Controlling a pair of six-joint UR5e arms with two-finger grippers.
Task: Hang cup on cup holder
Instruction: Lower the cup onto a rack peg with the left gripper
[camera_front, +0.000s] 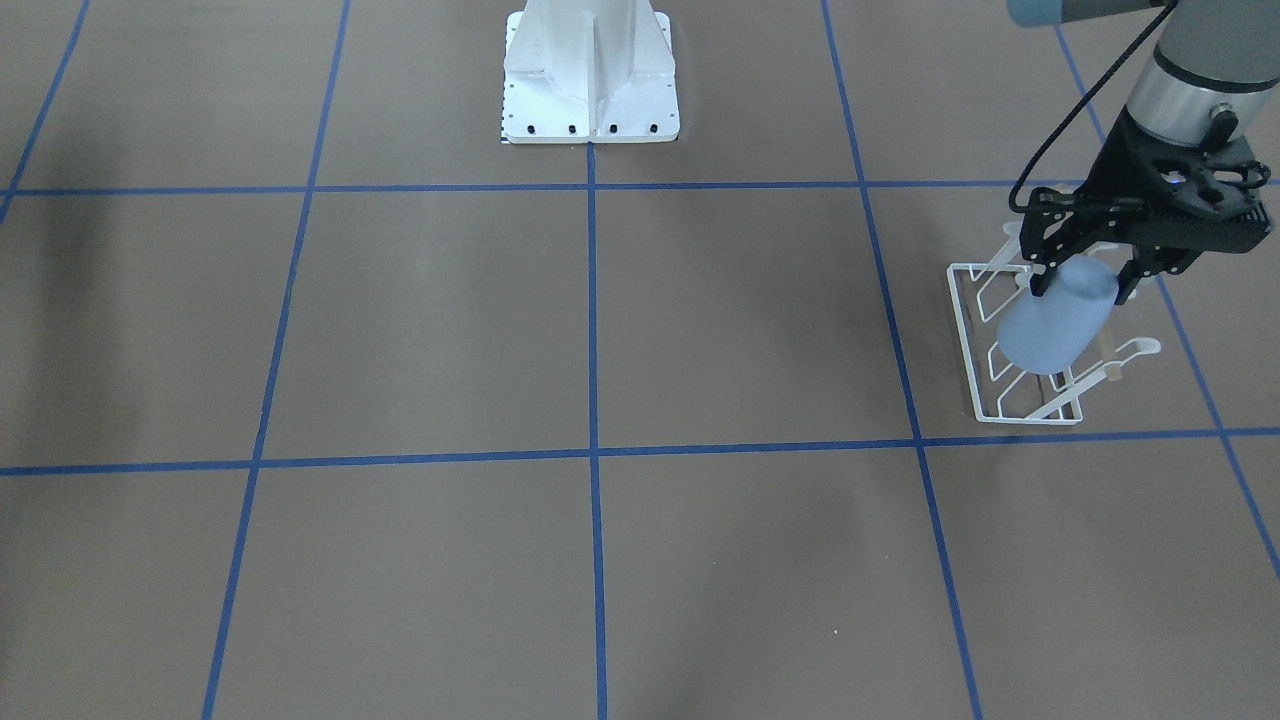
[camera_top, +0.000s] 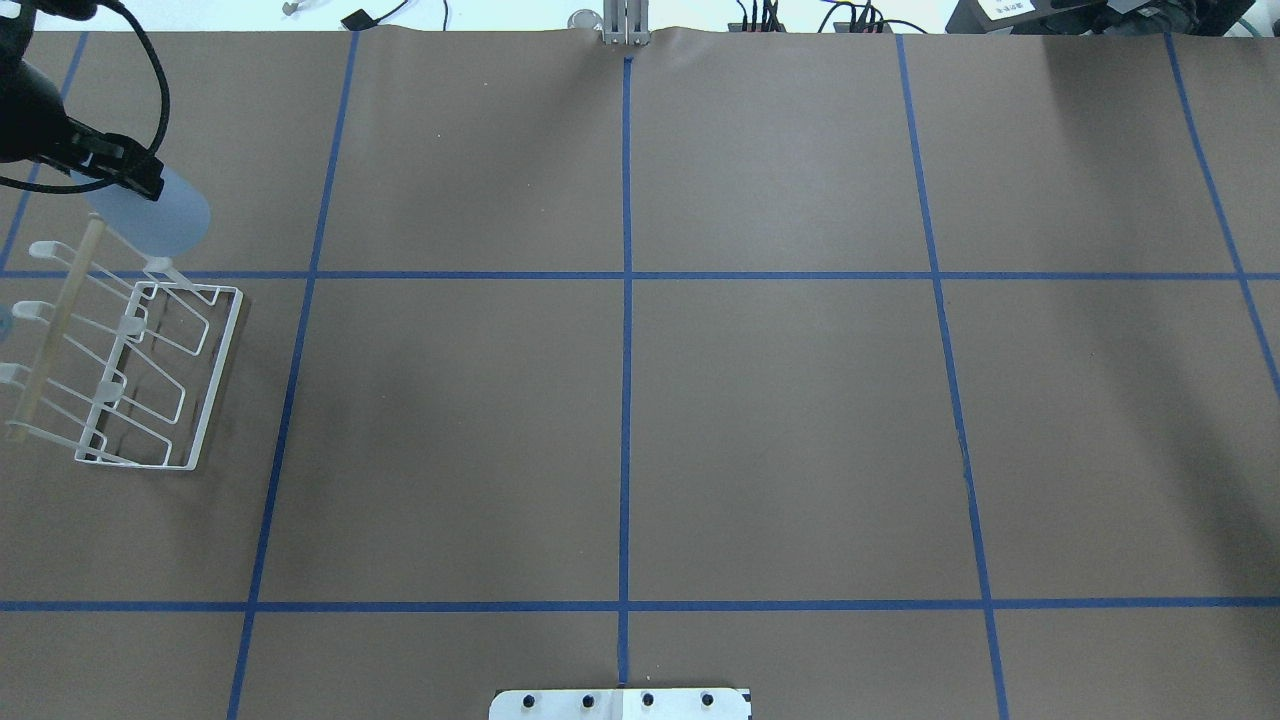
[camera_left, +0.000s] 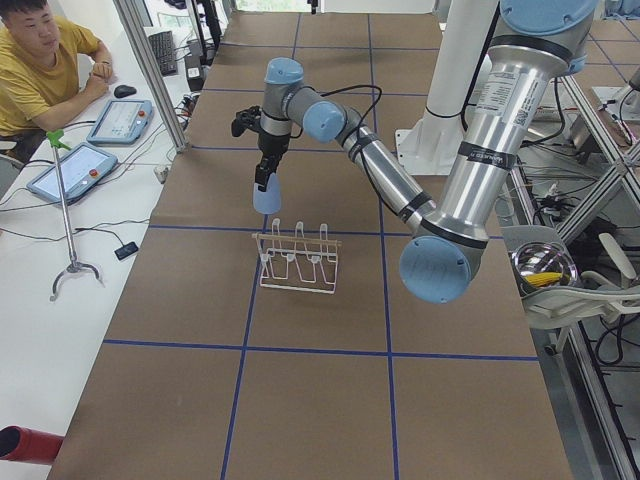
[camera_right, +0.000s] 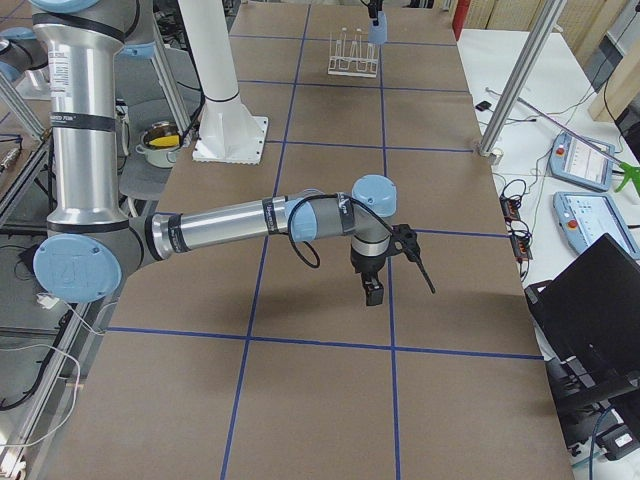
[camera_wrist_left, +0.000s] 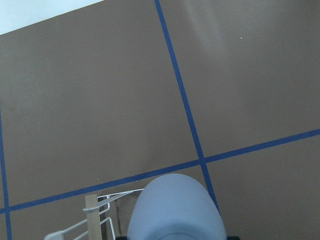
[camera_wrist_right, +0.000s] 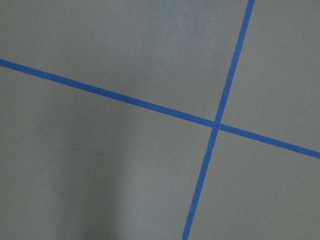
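My left gripper (camera_front: 1085, 290) is shut on the pale-blue cup (camera_front: 1055, 325) near its open end. It holds the cup tilted, closed end down, in the air over the white wire cup holder (camera_front: 1010, 415). In the overhead view the cup (camera_top: 150, 215) is at the far end of the cup holder (camera_top: 214, 380), by its wooden dowel (camera_top: 55, 335). The left wrist view shows the cup (camera_wrist_left: 175, 210) with the dowel (camera_wrist_left: 91, 215) beside it. My right gripper (camera_right: 372, 292) hangs low over bare table, far from the cup holder, and I cannot tell whether it is open or shut.
The white bolted pedestal base (camera_front: 590, 90) stands at the table's middle on the robot side. A seated operator (camera_left: 40, 70) and tablets (camera_left: 72, 170) are beyond the far table edge. A steel bowl (camera_left: 543, 265) sits off the table by the robot.
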